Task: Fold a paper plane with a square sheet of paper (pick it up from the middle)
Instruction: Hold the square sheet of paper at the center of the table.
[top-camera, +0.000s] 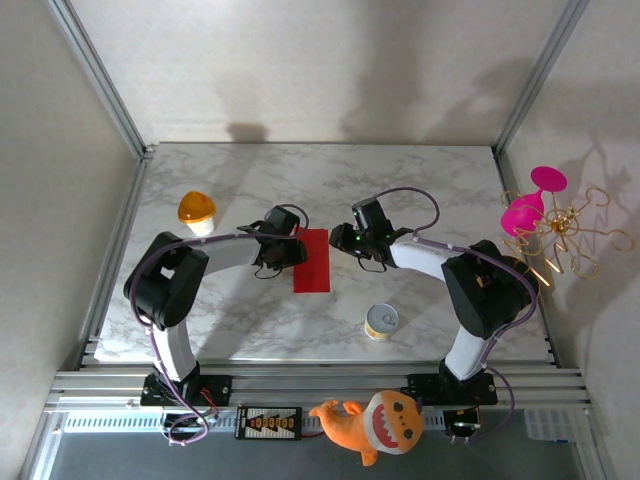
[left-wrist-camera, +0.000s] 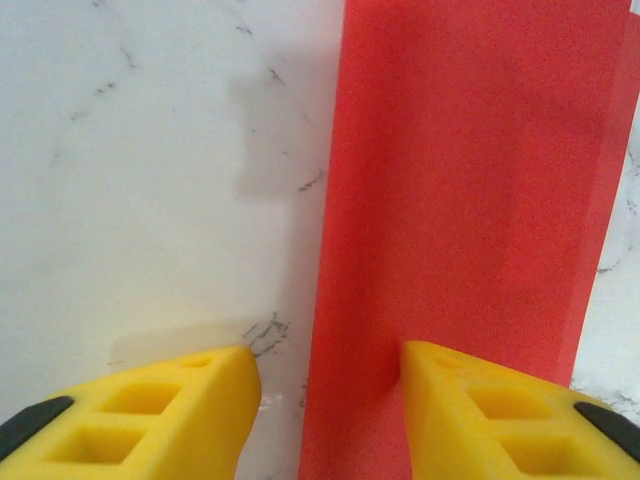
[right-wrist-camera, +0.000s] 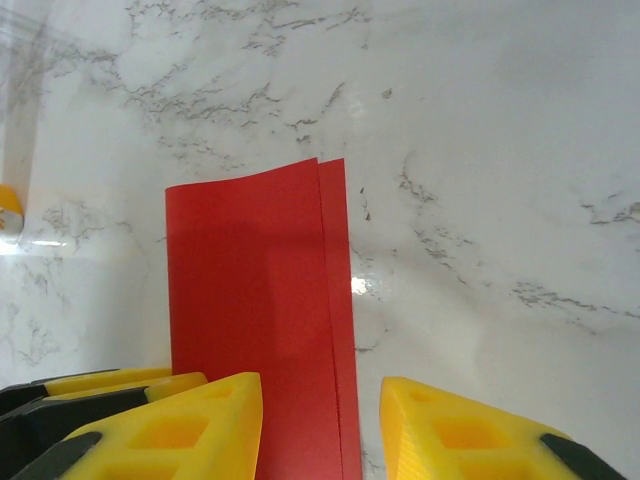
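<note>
As my left jaws and right jaws stand apart astride the square sheet of paper (top-camera: 311, 260), any nudge could slide its folded layers askew

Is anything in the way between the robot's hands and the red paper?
No, nothing visible. The red paper lies folded on the table, and the left gripper and right gripper are both open right at its long edges.

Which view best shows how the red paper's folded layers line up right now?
Right wrist: the thin red folded paper sheet shows its far end, one layer's edge slightly offset from the other. Top external shows its whole narrow rectangle, layers indistinguishable. Left wrist shows a cropped close-up red band.
</note>
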